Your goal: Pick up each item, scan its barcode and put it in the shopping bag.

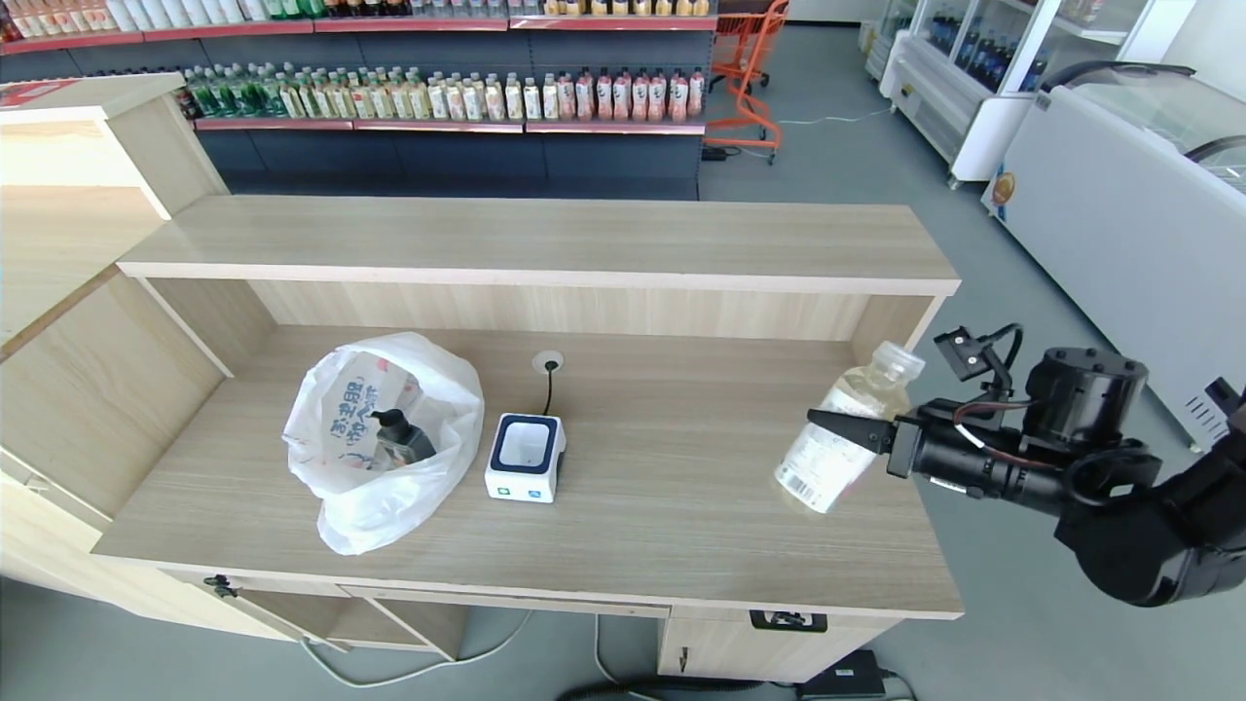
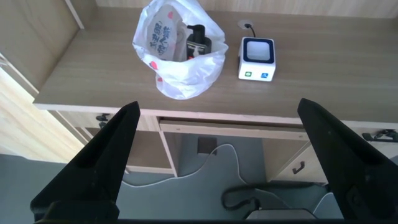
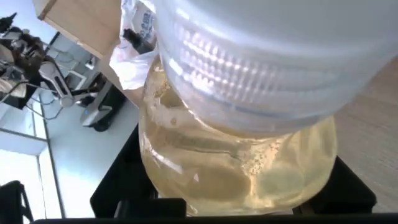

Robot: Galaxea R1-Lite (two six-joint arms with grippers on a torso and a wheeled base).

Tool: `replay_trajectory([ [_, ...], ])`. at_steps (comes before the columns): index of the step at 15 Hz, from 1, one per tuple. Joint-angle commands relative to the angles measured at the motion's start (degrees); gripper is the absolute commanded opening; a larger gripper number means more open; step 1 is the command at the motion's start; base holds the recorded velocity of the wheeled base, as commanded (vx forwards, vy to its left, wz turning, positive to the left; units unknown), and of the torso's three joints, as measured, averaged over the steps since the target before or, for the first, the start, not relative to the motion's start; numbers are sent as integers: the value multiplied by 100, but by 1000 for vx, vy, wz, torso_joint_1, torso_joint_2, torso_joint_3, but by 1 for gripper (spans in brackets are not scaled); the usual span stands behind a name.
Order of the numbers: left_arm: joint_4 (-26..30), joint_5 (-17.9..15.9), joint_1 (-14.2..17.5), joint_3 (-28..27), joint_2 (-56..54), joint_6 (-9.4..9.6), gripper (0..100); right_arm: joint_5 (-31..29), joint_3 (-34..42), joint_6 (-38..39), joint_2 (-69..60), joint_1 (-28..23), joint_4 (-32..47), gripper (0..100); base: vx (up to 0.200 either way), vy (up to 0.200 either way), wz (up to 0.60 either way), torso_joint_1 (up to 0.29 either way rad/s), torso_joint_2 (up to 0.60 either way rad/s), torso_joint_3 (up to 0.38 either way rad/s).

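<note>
Clear bottle (image 1: 823, 467), pale yellow liquid, white cap, barcode label, clamped in right gripper (image 1: 837, 428), bubbles seen in right wrist view, left gripper (image 2: 217, 109) spread wide, shopping bag (image 2: 186, 81) beyond it

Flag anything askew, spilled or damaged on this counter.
Only the bottle in the right end effector is tilted, its cap leaning away from the scanner; that comes from the grip. Nothing looks spilled or damaged.

We are in a shop. Far behind our wooden counter (image 1: 681, 438) we see long shelves (image 1: 448, 125) full of drink bottles (image 1: 584, 95), an orange trolley (image 1: 750, 78) and big freezers (image 1: 1119, 185) on the right. A little scanner (image 1: 526, 456) sits on the counter.
</note>
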Motion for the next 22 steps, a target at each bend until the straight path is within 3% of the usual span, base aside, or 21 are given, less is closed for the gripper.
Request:
replay_trajectory([
  [1, -1, 5, 4, 1, -2, -4, 100, 493, 246, 247, -896, -58, 176, 0, 0, 0, 0, 0, 0, 0],
  [3, -1, 5, 4, 1, -2, -4, 100, 950, 747, 308, -1256, 249, 176, 0, 0, 0, 0, 0, 0, 0],
  [12, -1, 5, 4, 1, -2, -4, 100, 941, 922, 546, -1300, 1445, 194, 0, 0, 0, 0, 0, 0, 0],
  [22, -1, -3, 4, 1, -2, -4, 100, 889, 905, 722, -1344, 1805, 624, 0, 0, 0, 0, 0, 0, 0],
])
